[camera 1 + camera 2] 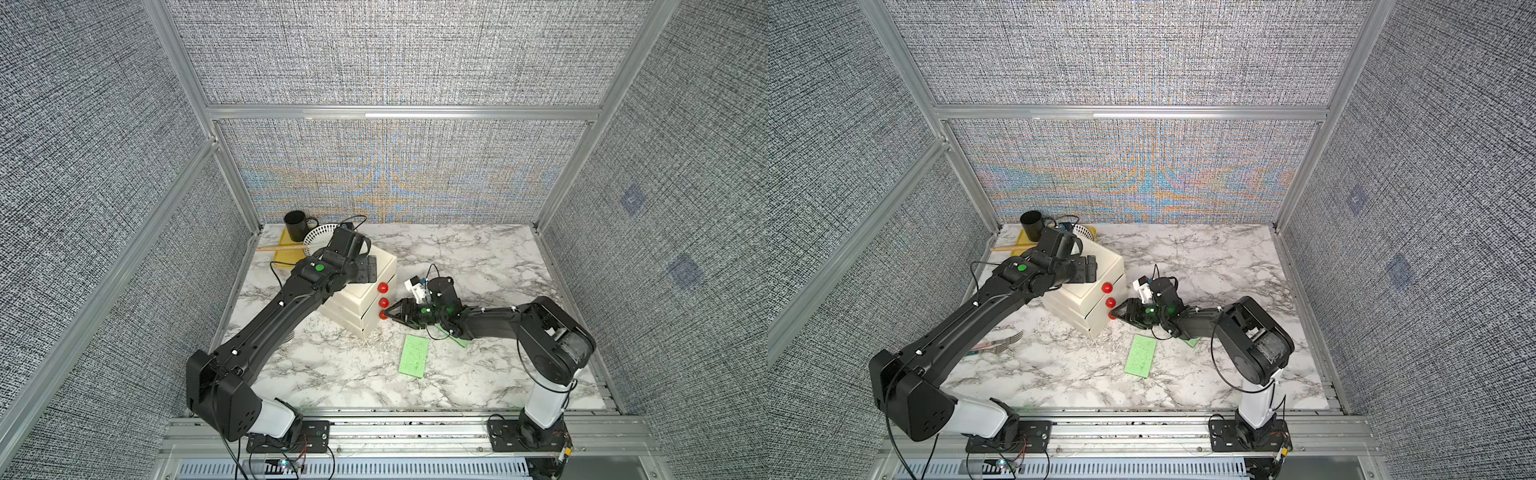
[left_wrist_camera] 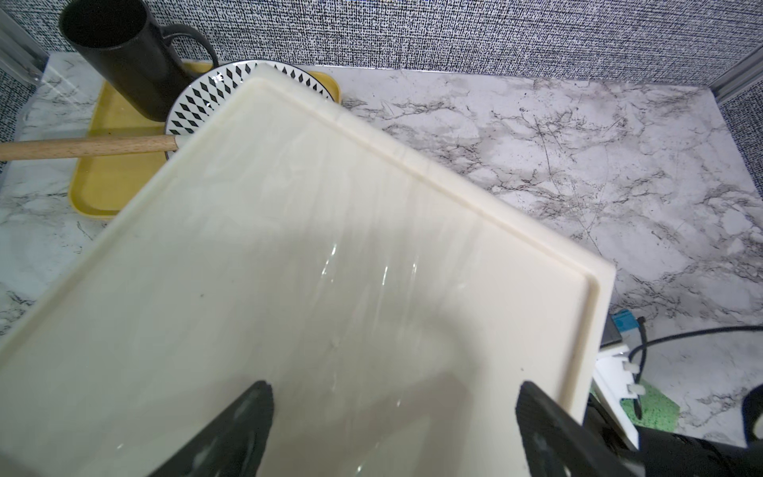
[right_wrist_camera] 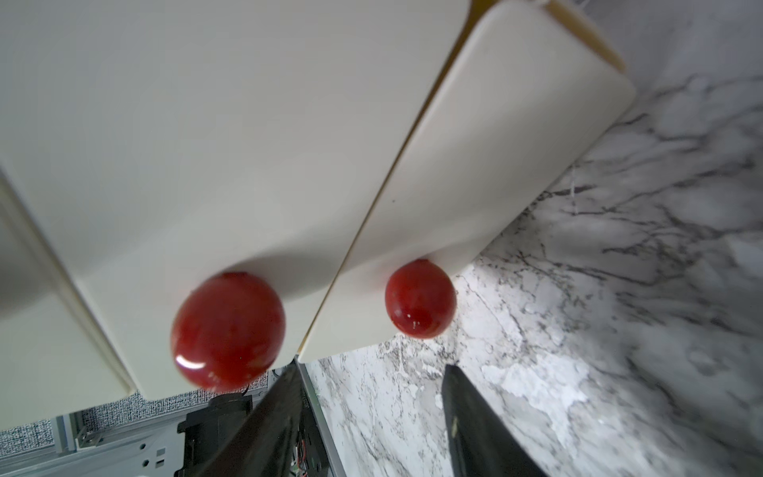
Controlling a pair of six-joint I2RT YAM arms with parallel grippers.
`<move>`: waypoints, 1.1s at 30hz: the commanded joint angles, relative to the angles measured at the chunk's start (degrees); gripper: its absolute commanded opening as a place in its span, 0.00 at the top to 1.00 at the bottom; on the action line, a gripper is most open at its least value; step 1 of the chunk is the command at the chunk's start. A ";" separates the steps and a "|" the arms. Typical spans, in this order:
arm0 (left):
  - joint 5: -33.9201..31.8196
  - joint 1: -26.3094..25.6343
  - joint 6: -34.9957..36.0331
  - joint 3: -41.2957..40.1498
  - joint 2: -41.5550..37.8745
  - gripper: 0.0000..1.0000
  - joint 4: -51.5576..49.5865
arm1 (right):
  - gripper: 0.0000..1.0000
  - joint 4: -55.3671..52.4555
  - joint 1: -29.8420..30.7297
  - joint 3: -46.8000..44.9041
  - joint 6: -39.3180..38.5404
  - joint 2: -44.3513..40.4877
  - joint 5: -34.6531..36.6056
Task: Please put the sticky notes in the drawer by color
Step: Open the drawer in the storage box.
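Green sponge-textured rectangular sticky notes (image 1: 414, 356), 2 unsorted, lie near right; cream 3-drawer cabinet (image 1: 380, 258) looks shut; left gripper (image 2: 392, 386), right gripper (image 3: 371, 367) open, empty.

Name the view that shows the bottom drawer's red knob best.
The right wrist view: the bottom knob is large, sharp and unobstructed. Both top views show it small, at the right gripper's tip. The left wrist view shows none of it.

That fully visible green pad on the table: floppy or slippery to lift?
The green pad looks thin and spongy, so likely light and bendy. Flat on the glossy table, it may slide rather than lift at an edge.
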 commanded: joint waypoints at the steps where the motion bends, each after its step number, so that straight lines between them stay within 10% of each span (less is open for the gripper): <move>1: 4.11 -0.01 -1.29 -0.34 0.61 0.06 -3.58 | 0.43 5.95 -0.23 0.53 2.62 2.47 -2.14; 16: 5.42 -0.01 -1.35 -0.08 1.68 0.07 -4.54 | 0.48 17.61 -0.54 1.82 6.26 10.56 -4.49; 33: 5.73 -0.04 -1.75 -0.10 2.28 0.08 -4.57 | 0.83 16.92 -0.81 0.58 4.74 10.51 -3.73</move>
